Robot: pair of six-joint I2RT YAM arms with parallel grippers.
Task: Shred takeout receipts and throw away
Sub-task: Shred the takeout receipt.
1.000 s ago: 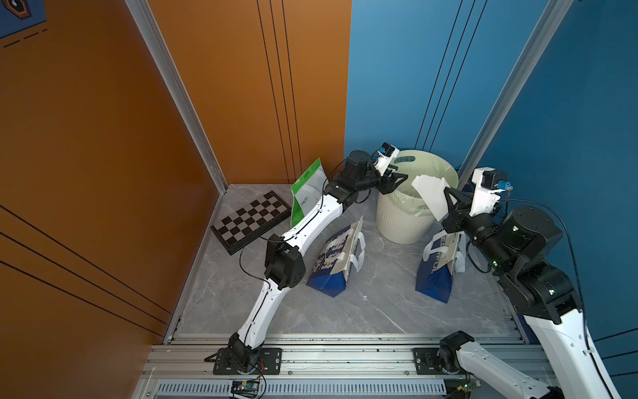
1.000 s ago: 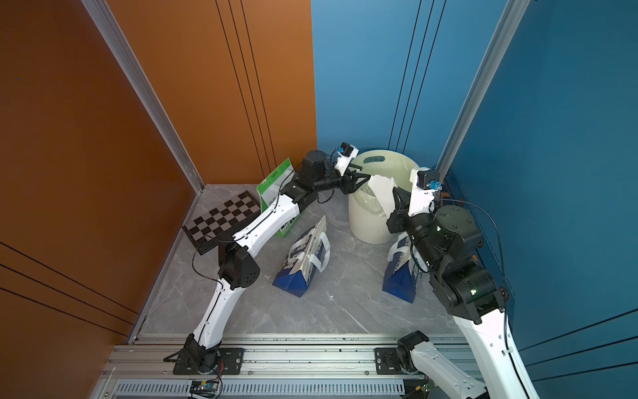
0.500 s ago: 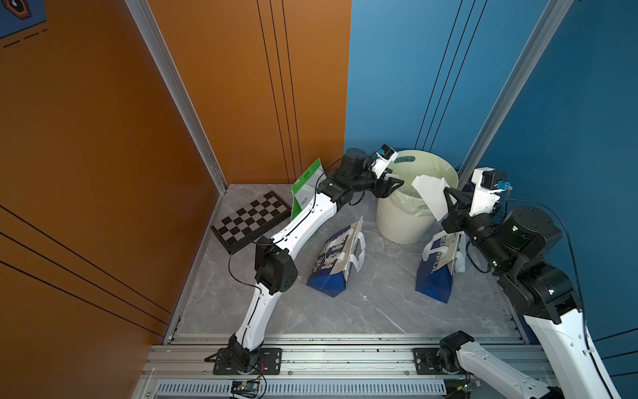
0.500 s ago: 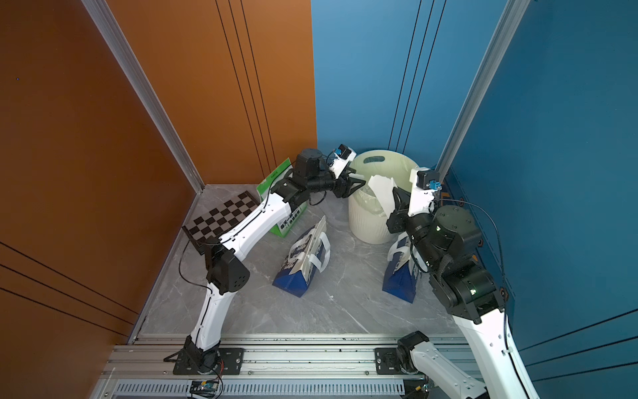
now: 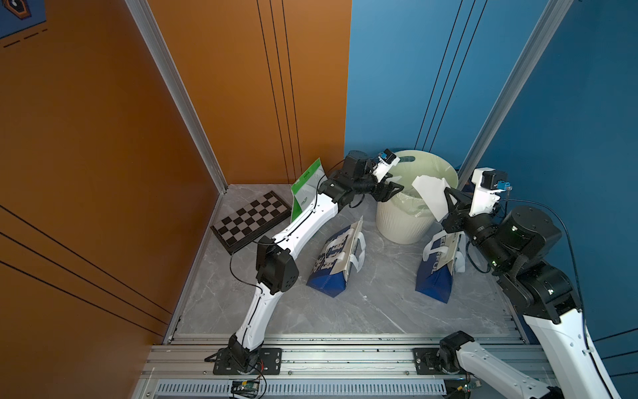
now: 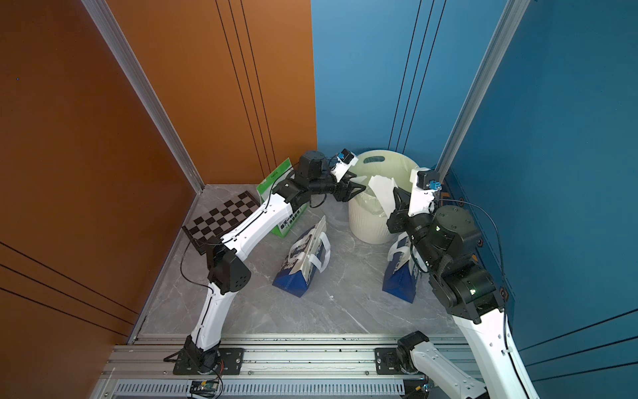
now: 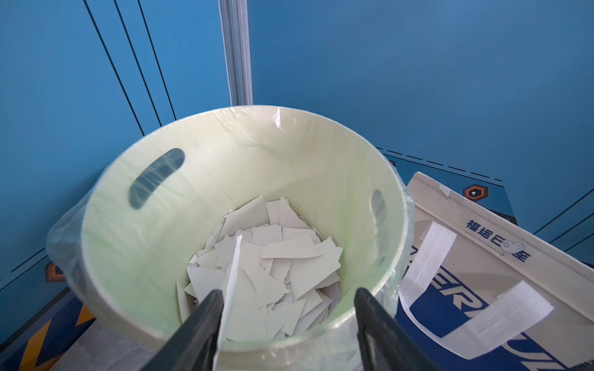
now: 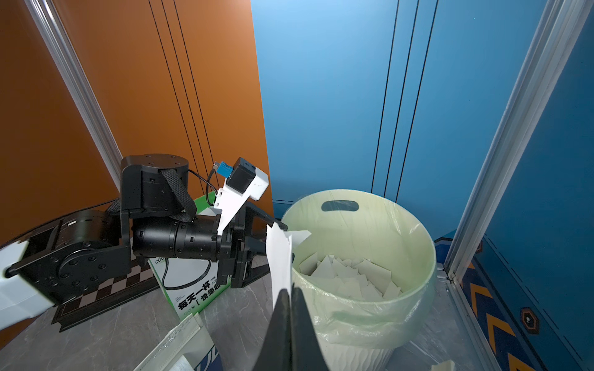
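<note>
While my right pincer (image 8: 291, 293) is clamping a torn, jagged-edged white receipt (image 8: 279, 257) upright over the rim of the bin (image 8: 414, 247), my left pincer (image 7: 287, 290) is hanging wide open above scraps (image 7: 289, 257) inside.

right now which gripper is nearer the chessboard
Left. The left gripper hovers at the bin rim on the chessboard side; the right gripper, pinching a receipt, is across the bin.

The grey marbled floor (image 5: 373, 311) carries five things. A chessboard (image 5: 251, 220) lies flat at ten o'clock, a green-and-white bag (image 5: 305, 188) stands at eleven and a pale lined bin (image 5: 404, 224) at one. One blue-and-white bag (image 5: 336, 262) sits near the middle, a second blue-and-white bag (image 5: 436, 273) at three.
</note>
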